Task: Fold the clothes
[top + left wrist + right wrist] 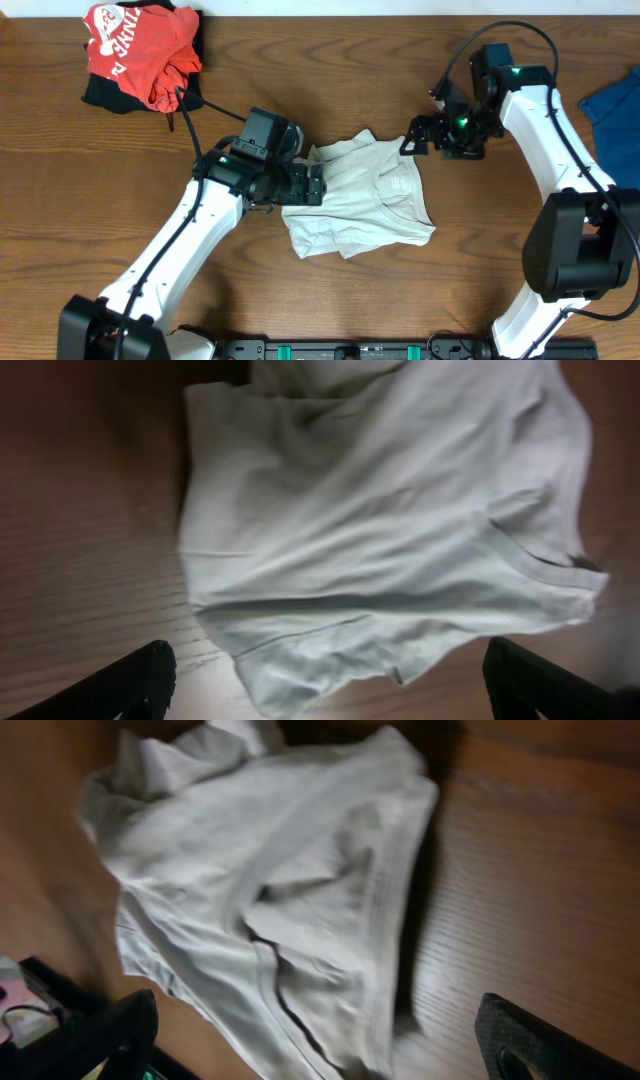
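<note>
The clothes are one pale beige shirt [365,200], lying crumpled and wrinkled in the middle of the wooden table. My left gripper [312,185] is at its left edge and open. In the left wrist view the fingers [140,675] stand wide apart, with a corner of the shirt [380,530] reaching down between them, ungripped. My right gripper [415,137] hovers at the shirt's upper right corner, also open. The right wrist view shows the collar side of the shirt [270,890] below the spread fingers [515,1035], with nothing held.
A red garment with white lettering [135,45] lies on a dark cloth at the back left corner. A blue cloth [615,125] sits at the right edge. Bare wood [120,180] surrounds the shirt.
</note>
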`<state>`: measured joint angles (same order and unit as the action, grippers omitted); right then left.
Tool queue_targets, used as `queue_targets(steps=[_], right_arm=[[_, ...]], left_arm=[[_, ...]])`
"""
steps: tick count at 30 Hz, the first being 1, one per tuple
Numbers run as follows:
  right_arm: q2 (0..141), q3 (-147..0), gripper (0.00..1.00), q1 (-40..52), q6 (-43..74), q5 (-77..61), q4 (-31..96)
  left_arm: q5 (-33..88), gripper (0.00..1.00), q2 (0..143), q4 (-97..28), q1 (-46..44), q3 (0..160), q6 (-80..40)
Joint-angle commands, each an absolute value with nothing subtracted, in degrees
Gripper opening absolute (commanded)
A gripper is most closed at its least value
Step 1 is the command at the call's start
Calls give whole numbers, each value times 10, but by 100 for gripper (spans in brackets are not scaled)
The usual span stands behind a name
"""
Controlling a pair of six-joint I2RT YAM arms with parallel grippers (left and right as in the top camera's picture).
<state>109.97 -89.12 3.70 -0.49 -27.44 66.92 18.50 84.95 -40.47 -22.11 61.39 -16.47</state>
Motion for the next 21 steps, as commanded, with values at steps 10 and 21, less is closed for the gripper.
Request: queue_targets(steps=[10,21], right_arm=[[1101,-899,99,10,-14,-233,675],[1101,-899,99,10,-14,-233,676]], left_arm=[[217,98,923,-400,-114,590,-152],[269,98,995,-345,-114,583,-152]])
